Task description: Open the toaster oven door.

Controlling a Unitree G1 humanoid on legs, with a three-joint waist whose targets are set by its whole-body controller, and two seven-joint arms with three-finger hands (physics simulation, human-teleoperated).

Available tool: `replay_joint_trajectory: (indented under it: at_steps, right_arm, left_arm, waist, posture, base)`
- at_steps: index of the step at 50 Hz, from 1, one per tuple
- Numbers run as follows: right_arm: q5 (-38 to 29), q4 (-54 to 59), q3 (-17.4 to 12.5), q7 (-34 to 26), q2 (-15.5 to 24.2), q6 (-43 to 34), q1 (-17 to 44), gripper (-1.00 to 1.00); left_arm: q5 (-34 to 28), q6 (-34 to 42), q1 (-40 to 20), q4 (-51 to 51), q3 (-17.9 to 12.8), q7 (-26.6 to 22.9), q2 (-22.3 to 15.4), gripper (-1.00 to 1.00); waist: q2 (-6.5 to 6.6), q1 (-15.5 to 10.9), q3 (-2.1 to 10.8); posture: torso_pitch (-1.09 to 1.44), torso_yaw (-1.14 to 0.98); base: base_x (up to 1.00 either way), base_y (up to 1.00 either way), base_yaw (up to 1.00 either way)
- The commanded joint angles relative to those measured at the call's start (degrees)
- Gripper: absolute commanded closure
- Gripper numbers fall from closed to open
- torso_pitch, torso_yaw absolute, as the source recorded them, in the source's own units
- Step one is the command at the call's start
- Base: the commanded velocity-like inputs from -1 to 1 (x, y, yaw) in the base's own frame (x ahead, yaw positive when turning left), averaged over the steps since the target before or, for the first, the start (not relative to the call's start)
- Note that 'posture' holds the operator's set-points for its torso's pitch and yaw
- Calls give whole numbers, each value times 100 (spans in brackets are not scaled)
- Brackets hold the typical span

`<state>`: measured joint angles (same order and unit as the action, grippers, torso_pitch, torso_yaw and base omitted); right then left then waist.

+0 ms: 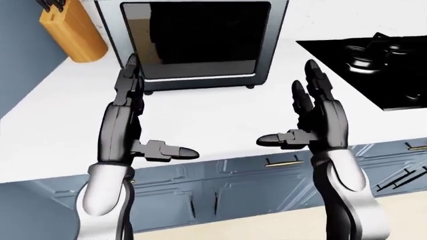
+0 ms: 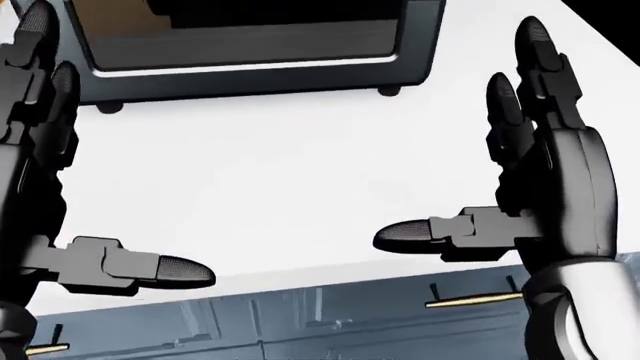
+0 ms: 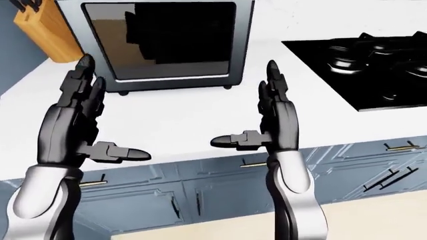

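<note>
The toaster oven [image 1: 200, 42] stands on the white counter [image 1: 214, 120] at the top of the left-eye view, its dark glass door [image 1: 196, 37] upright and closed. My left hand [image 1: 143, 115] is open, fingers pointing up toward the oven's lower left corner, thumb out to the right. My right hand [image 1: 300, 117] is open below and right of the oven, fingers up, thumb pointing left. Both hands hover over the counter, apart from the oven. Neither holds anything.
A wooden knife block [image 1: 70, 30] stands left of the oven by the blue wall. A black cooktop [image 1: 374, 65] with burners lies at the right. Blue cabinet fronts [image 1: 267, 185] with brass handles run under the counter edge.
</note>
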<state>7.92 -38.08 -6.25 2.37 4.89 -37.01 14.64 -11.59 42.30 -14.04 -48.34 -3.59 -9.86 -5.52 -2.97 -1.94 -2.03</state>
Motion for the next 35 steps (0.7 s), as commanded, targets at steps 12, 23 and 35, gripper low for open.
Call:
replay_joint_trajectory:
  at_steps: [12, 23, 35]
  right_arm:
    - [-24, -213, -11, 20, 33, 55, 154, -100]
    - [-16, -108, -58, -26, 37, 234, 114, -100]
    - [12, -128, -84, -2, 62, 246, 111, -100]
  left_arm:
    - [-56, -160, -89, -111, 2, -43, 36, -100]
    - [-107, -138, -77, -162, 66, -57, 43, -100]
    - [-176, -96, -98, -191, 103, -109, 54, -100]
  waist:
    - [294, 165, 398]
    - [244, 168, 801]
    - [232, 134, 1331]
  posture:
    - [-8, 0]
    - [-16, 0]
    - [-25, 0]
  base:
    - [0, 0, 0]
    - [0, 0, 0]
    - [0, 0, 0]
